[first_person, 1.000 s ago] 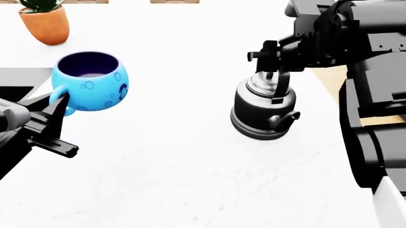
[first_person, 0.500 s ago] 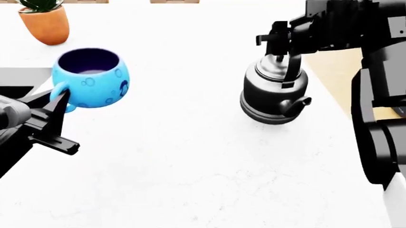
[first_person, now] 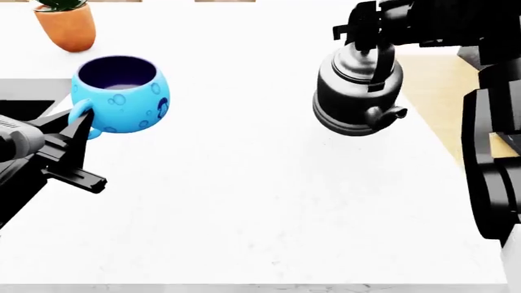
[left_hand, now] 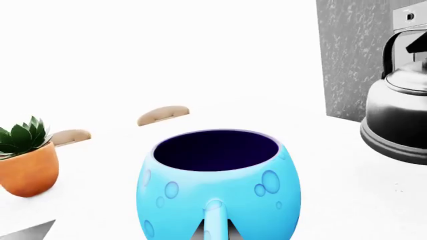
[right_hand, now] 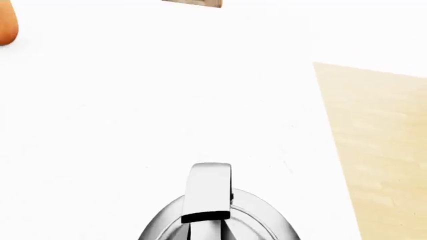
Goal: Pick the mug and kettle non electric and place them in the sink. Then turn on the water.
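Note:
The bright-blue mug (first_person: 119, 94) is held upright above the left of the white countertop, its small handle (left_hand: 215, 220) pinched between my left gripper's dark fingers. My left gripper (first_person: 82, 125) is shut on that handle. The dark grey kettle (first_person: 358, 97) hangs above the counter at the right, spout to the right. My right gripper (first_person: 364, 30) is shut on the top of its arched handle (right_hand: 209, 192). In the left wrist view the kettle (left_hand: 400, 115) shows beyond the mug (left_hand: 217, 185). A black corner of the sink (first_person: 21, 108) lies at the left edge, just behind my left gripper. The faucet is out of view.
An orange plant pot (first_person: 69, 24) stands at the back left, behind the mug. The counter's right edge (first_person: 427, 131) runs past the kettle, with wood floor (first_person: 435, 79) beyond it. Two tan rounded shapes (left_hand: 163, 114) show past the counter's far edge.
My right gripper has lifted the kettle off the counter and carried it up and slightly right. The left gripper stays on the mug's handle. The head view shifted a little.

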Motion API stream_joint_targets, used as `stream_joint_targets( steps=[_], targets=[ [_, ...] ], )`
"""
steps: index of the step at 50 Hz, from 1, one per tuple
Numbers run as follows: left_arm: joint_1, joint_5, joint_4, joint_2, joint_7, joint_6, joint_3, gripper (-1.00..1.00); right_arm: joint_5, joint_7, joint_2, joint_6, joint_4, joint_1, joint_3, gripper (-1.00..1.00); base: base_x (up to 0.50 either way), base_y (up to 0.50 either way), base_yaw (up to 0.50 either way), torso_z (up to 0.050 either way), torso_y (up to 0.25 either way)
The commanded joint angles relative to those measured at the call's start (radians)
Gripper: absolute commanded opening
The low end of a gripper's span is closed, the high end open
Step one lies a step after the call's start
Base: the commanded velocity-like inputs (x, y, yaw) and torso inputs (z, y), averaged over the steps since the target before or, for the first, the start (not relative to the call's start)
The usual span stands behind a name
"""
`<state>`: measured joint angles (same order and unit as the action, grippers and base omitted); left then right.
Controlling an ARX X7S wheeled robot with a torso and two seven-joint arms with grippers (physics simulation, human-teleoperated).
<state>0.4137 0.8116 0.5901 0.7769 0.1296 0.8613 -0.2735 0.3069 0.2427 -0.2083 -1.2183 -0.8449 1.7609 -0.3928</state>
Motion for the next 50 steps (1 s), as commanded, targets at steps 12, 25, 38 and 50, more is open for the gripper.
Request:
stream_joint_targets(
  steps=[12,25,38,50],
  targets=[
    [0.006,0.003,0.0,0.0,-0.003,-0.014,-0.005,-1.0,0.004,-0.025,-0.012,0.006,0.07,-0.019,0.015,-1.0,-0.5,0.0,0.0,0.001,0.0],
    [0.092,-0.032,-0.05,-0.03,-0.052,-0.024,0.031,-1.0,0.052,-0.041,-0.083,-0.157,0.344,-0.082,0.03,-1.0,-0.04,0.0,0.0,0.0,0.0],
    [0.188,-0.06,-0.104,-0.048,-0.099,-0.008,0.079,-1.0,0.647,-0.384,-0.304,-0.351,0.688,-0.126,-0.007,-1.0,0.0,0.0,0.0,0.0,0.001],
    [0.161,-0.054,-0.089,-0.047,-0.096,-0.018,0.067,-1.0,0.915,-0.606,-0.365,-0.304,0.718,-0.166,0.015,-1.0,0.0,0.0,0.0,0.001,0.001]
  ],
)
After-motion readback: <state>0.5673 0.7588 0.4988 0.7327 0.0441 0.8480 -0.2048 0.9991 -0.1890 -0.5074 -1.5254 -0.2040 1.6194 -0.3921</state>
